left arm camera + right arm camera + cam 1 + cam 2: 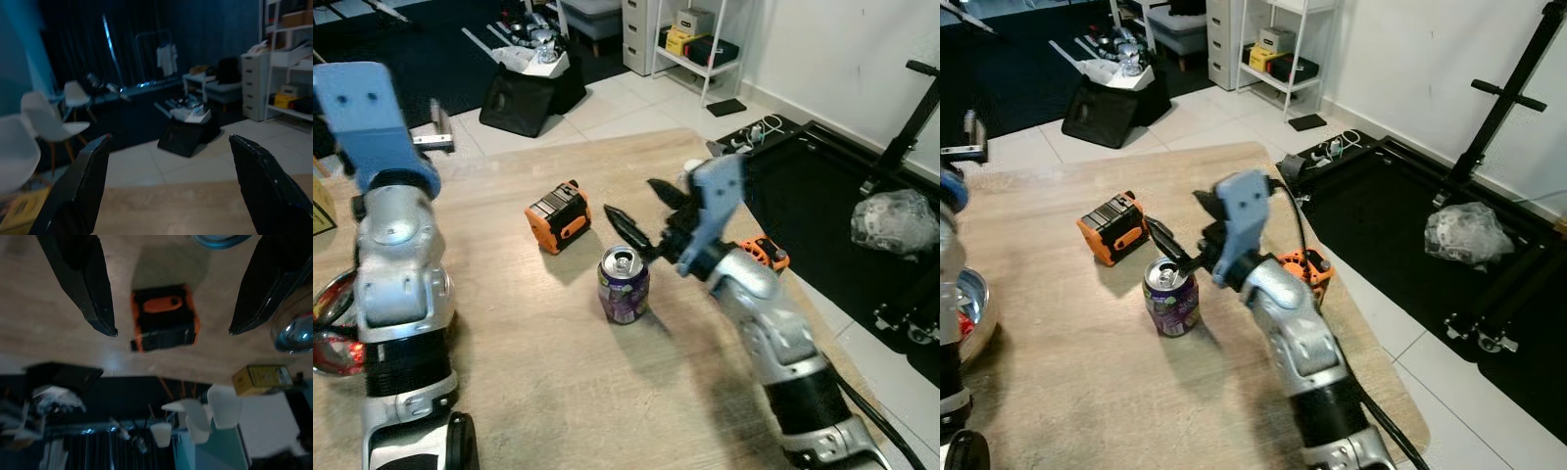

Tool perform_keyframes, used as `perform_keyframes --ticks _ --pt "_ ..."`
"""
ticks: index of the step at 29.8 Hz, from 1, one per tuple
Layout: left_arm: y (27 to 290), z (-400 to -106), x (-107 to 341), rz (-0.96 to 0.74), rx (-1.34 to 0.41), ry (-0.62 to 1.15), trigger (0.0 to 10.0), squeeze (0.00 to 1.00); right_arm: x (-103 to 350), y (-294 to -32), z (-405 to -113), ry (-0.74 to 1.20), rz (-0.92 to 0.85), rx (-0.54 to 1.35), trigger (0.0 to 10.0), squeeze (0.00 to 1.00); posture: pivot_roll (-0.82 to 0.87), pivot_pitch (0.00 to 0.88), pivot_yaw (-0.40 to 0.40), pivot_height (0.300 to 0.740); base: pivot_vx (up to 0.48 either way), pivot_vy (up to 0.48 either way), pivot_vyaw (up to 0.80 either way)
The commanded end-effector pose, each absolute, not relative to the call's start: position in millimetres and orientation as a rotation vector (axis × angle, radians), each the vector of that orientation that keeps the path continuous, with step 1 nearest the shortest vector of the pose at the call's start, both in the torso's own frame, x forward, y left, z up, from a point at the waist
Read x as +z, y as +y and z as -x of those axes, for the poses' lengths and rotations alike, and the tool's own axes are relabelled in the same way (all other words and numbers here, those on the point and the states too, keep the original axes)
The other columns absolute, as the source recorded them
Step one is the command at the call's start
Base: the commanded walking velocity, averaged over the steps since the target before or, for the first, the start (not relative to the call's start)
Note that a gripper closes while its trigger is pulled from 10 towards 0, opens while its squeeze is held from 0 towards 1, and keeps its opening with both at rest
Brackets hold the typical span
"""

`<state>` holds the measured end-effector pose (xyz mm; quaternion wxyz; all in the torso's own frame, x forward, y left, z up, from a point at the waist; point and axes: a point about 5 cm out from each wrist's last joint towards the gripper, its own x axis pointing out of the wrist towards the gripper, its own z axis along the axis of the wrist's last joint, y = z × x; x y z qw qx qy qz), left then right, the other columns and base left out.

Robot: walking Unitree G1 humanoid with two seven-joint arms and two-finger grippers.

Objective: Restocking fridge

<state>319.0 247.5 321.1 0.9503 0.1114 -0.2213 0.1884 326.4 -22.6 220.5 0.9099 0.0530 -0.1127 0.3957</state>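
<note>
A purple drink can (624, 284) with its tab opened stands upright near the middle of the wooden table (529, 392). My right gripper (643, 212) hovers just above and behind the can, open, with nothing between its fingers. In the right wrist view the open gripper (172, 329) frames an orange and black battery pack (164, 318), with the can's rim (219, 239) at the picture's edge. My left arm (396, 245) is raised at the table's left side. Its gripper (171, 186) is open and points out over the table's far edge toward the room.
The orange and black battery pack (558, 215) lies just beyond the can. A second orange tool (766, 253) sits by the table's right edge. A metal bowl (969, 304) rests at the left. A black bag (524, 98), white shelves (695, 44) and a dark mat (822, 196) lie beyond.
</note>
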Motion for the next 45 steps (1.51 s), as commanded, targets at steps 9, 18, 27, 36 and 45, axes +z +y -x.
perform_keyframes --ticks 9,18,27,36,45 --pt "247.1 -322.0 307.3 -0.292 0.449 -0.416 10.0 0.00 215.5 -18.1 -319.6 -0.222 -0.029 0.854 10.0 0.00 0.01 0.100 -0.014 0.740 0.000 0.000 0.00" --pt "249.6 -322.7 302.6 -0.290 0.476 -0.409 10.0 0.00 209.9 -38.9 -315.5 -0.182 0.075 0.871 10.0 0.61 0.01 0.107 -0.033 0.740 0.000 0.000 0.00" --pt "250.6 -327.0 294.6 -0.281 0.481 -0.386 10.0 0.00 196.6 -34.8 -312.0 -0.087 -0.055 0.913 10.0 0.00 -0.04 0.117 -0.011 0.740 0.000 0.000 0.00" --pt "245.0 -334.5 298.4 -0.274 0.454 -0.387 10.0 0.00 191.6 -29.2 -318.7 -0.047 -0.178 0.858 10.0 0.00 -0.04 0.138 0.010 0.740 0.000 0.000 0.00" --pt "248.0 -333.0 306.5 -0.261 0.475 -0.413 10.0 0.00 188.8 -23.4 -319.0 -0.034 -0.132 0.889 10.0 0.00 -0.01 0.140 -0.018 0.740 0.000 0.000 0.00"
